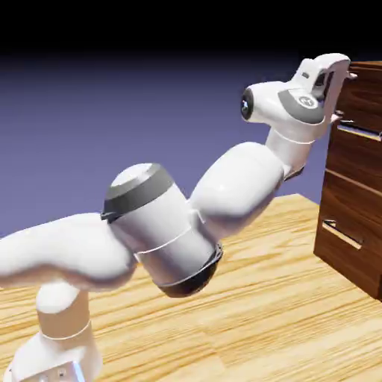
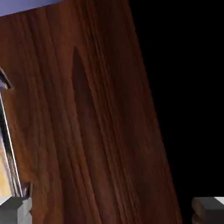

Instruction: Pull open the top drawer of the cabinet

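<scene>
Claw (image 2: 112, 210) open wide | top drawer (image 1: 363, 93) dark walnut, silver bar handle (image 2: 8, 131)

Dark reddish-brown wood-grain cabinet (image 1: 357, 216), silver handle (image 1: 342, 233), white arm (image 1: 231, 186)

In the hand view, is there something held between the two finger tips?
No, the gripper is open, and between its grey fingertips only the cabinet wood shows, ungripped.

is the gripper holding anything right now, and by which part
Nothing is held: the gripper is open, with only the cabinet wood between its fingertips.
</scene>
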Robot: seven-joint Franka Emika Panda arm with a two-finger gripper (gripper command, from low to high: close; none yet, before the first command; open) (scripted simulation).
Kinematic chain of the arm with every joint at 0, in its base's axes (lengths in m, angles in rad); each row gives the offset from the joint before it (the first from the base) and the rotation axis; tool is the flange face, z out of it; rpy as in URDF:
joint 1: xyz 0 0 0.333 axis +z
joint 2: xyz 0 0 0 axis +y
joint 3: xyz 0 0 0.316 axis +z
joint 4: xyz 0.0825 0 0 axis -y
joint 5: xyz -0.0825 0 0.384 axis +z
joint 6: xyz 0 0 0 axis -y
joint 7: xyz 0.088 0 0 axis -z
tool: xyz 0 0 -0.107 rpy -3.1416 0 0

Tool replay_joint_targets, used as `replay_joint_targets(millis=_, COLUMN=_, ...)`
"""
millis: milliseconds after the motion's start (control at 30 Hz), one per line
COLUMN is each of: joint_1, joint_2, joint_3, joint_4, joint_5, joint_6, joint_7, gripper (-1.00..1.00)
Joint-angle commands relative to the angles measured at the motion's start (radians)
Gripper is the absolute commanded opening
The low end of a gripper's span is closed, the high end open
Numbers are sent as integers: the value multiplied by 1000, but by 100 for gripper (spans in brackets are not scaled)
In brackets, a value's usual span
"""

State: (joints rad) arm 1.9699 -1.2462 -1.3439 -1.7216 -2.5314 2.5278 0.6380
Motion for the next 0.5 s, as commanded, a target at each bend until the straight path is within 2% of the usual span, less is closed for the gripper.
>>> replay_joint_targets(millis=0, joint_1=34, joint_2=-12, joint_3=-23, joint_4=19, joint_5=-44, joint_6=-9, joint_7=-2, gripper=0)
replay_joint_targets(millis=133, joint_1=162, joint_2=-56, joint_3=-111, joint_4=90, joint_5=-210, joint_6=-42, joint_7=-9, gripper=0)
replay_joint_targets(millis=433, joint_1=333, joint_2=-85, joint_3=-151, joint_4=357, joint_5=-194, joint_6=55, joint_7=-82, gripper=0)
replay_joint_targets(millis=467, joint_1=333, joint_2=-85, joint_3=-151, joint_4=357, joint_5=-194, joint_6=55, joint_7=-82, gripper=-100)
